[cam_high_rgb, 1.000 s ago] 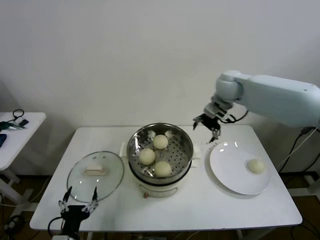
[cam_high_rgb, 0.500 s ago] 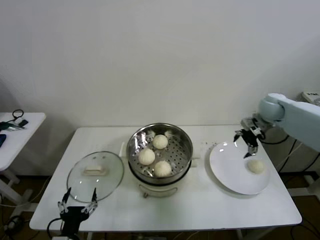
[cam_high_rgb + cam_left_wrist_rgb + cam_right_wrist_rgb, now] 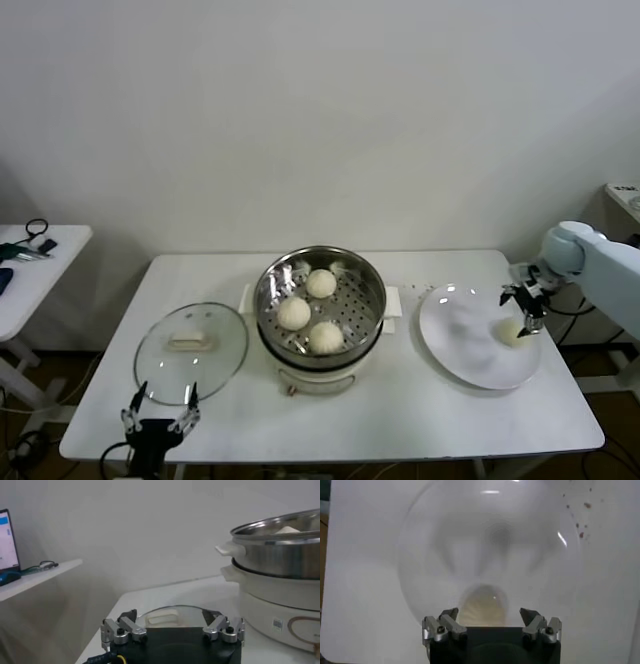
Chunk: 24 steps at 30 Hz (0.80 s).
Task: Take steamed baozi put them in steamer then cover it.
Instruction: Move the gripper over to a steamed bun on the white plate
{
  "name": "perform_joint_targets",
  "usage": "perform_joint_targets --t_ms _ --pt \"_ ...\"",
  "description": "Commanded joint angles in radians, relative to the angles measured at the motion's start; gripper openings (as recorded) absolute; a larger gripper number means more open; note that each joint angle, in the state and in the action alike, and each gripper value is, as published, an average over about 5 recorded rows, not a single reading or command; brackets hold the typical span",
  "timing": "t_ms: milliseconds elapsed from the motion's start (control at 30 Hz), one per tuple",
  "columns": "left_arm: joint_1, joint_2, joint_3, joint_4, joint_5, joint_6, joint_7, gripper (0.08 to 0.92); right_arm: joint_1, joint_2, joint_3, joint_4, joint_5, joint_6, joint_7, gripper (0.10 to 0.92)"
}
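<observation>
Last steamed baozi (image 3: 511, 331) on the white plate (image 3: 462, 340) is half hidden behind the right gripper (image 3: 527, 304); in the wrist view (image 3: 481, 605) its near side is cut off by the gripper body. Right gripper (image 3: 490, 616) fingers spread open either side of it, not gripping. 3 other buns (image 3: 308, 311) sit in the steamer (image 3: 320, 305). Cover (image 3: 190, 348) lies on the table (image 3: 400, 405) left of the steamer. Left gripper (image 3: 160, 416) open, parked at the table's front edge by the cover. Vs 0.5 s ago: right gripper has come down from the plate's far edge onto the bun; rest unchanged
</observation>
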Motion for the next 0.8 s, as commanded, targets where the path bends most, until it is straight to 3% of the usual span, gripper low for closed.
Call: perform_joint_targets --t_ms 33,800 --pt "0.003 -0.009 0.009 -0.002 0.016 0.001 -0.001 0.823 -0.117 0.047 0.137 -0.144 -0.122 0.032 -0.002 0.823" --pt "0.002 -0.021 0.016 0.014 0.057 -0.015 -0.002 0.823 -0.134 0.141 0.184 -0.217 -0.166 0.037 -0.007 0.805"
